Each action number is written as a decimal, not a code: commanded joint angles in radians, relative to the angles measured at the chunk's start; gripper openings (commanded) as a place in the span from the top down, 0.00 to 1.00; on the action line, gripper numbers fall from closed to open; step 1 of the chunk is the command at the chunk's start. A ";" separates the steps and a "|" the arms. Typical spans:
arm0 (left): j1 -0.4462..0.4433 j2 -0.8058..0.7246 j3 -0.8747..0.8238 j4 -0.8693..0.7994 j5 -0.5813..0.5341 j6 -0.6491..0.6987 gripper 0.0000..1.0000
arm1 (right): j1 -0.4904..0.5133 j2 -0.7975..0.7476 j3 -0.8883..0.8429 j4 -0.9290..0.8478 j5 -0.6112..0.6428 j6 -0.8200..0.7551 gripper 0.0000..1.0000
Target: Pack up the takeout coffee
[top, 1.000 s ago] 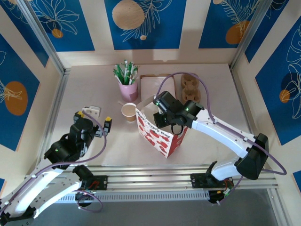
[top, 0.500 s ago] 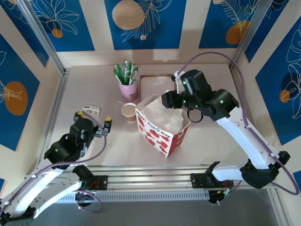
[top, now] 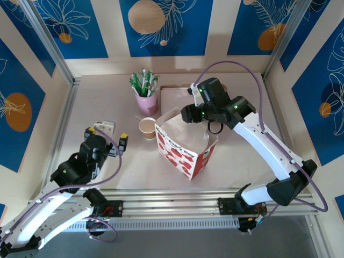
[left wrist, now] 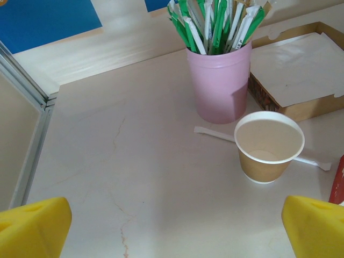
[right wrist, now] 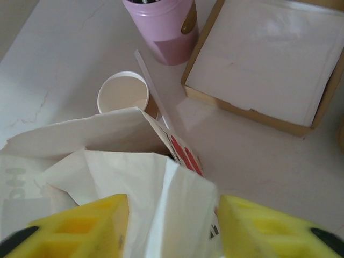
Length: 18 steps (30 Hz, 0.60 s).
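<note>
My left claw [top: 107, 134] hangs well above the left of the pale table [top: 97, 102], its 2 yellow fingertips [left wrist: 32, 226] spread wide apart with nothing between them; it points toward the takeout coffee cup [left wrist: 269, 145]. The cup [top: 147, 127] stands upright and uncovered on the table, a small kraft-brown paper cup with a white rolled rim and a pale inside; it sits well ahead of my left claw and just beside the left corner of the paper bag [top: 183, 142]. Behind the cup stands a pink cup [top: 146, 102] packed with green-and-white sticks [top: 143, 83]; a white wrapped straw [left wrist: 215, 134] lies flat on the table between the 2 cups. The paper bag is white with red print, upright, its mouth pulled open. Behind it lies a flat brown box [top: 177, 97] lined with white paper. My right claw [top: 191, 115] hangs over the far rim of the bag; from the right wrist, its yellow fingers [right wrist: 80, 226] stand apart with a fold of the bag's white paper [right wrist: 107, 161] rising between them; I cannot tell whether they touch it.
</note>
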 commanded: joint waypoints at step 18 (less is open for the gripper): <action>0.012 -0.002 -0.003 0.010 0.003 0.011 0.00 | 0.153 -0.021 -0.077 0.021 -0.017 0.052 1.00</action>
